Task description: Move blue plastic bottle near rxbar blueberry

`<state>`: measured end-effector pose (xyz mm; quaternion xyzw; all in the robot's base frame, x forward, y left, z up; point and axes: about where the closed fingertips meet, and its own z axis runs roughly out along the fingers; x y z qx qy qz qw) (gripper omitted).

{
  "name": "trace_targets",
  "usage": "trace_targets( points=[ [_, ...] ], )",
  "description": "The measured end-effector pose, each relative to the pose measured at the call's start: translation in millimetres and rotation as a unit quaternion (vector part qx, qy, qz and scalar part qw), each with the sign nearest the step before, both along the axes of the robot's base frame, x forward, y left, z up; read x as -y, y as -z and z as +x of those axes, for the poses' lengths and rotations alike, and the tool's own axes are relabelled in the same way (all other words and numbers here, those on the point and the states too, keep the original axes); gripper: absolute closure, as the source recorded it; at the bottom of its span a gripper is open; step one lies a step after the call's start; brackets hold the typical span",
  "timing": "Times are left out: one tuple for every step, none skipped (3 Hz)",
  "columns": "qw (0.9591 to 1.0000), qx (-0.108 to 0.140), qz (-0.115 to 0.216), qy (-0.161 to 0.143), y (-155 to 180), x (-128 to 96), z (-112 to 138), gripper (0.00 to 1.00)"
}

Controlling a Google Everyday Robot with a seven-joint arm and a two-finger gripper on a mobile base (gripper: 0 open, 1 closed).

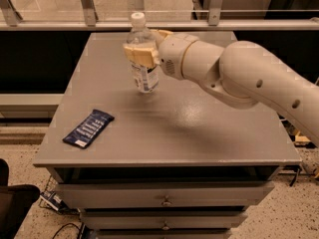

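The blue plastic bottle point(144, 73) is a clear bottle with a white cap and a printed label. It hangs upright just above the grey table point(199, 133), left of the middle. My gripper point(141, 53) comes in from the right and is shut on the bottle's upper body, with tan fingers wrapped around it. The rxbar blueberry point(88, 128) is a flat dark navy wrapper lying near the table's front left corner, some way in front and to the left of the bottle.
My thick white arm point(239, 78) spans the right half of the table and hides what lies behind it. A railing point(209, 24) runs behind the table. Drawers point(164, 200) sit below the front edge.
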<state>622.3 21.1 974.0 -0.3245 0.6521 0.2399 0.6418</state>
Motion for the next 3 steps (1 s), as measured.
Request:
trace_targets(
  points=[
    [0.9999,-0.01,0.005,0.006,2.4,1.7,-31.1,1.0],
    [0.9996,-0.02,0.017,0.012,11.2,4.2,-52.6,1.0],
    [0.9992,-0.029,0.028,0.01,20.4,0.4,-62.8,1.0]
  ],
)
